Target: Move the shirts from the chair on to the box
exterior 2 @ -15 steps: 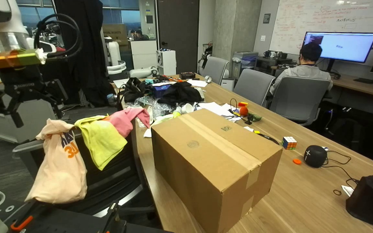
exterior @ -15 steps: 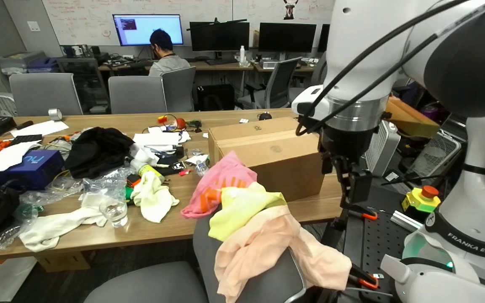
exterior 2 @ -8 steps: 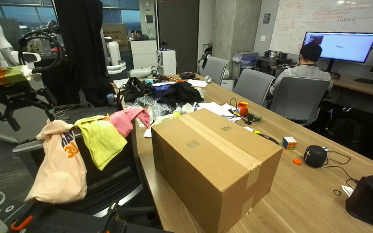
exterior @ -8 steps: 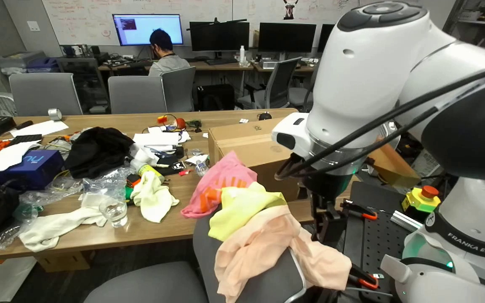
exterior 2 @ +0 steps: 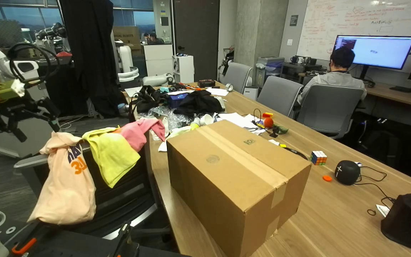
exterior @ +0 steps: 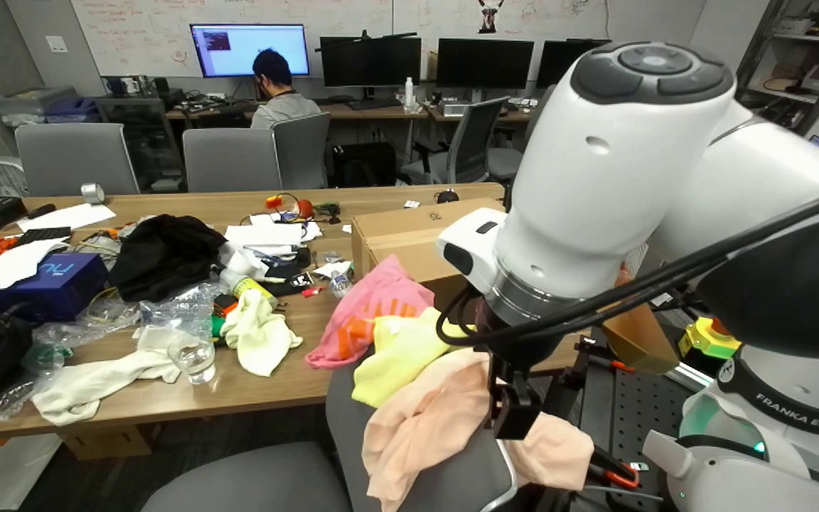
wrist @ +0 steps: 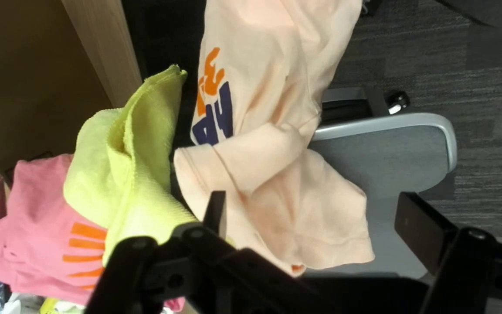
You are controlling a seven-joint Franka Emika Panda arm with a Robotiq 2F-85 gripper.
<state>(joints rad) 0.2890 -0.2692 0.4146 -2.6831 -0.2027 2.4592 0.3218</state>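
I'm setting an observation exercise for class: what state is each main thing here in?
Black two-finger gripper: open
Peach fabric shirt: draped over the grey padded chair
Yellow fabric piece: draped there, folded over
Pink fabric shirt with orange print: draped there, crumpled
Brown rectangular cardboard box: closed, taped
Blue-screened rectangular monitor: lit
Black rectangular monitor beside it: screen dark

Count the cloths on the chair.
3: the pink cloth at the end of the chair by the table, the yellow cloth in the middle, partly over the pink, and the peach cloth at the opposite end. Folds may hide more.
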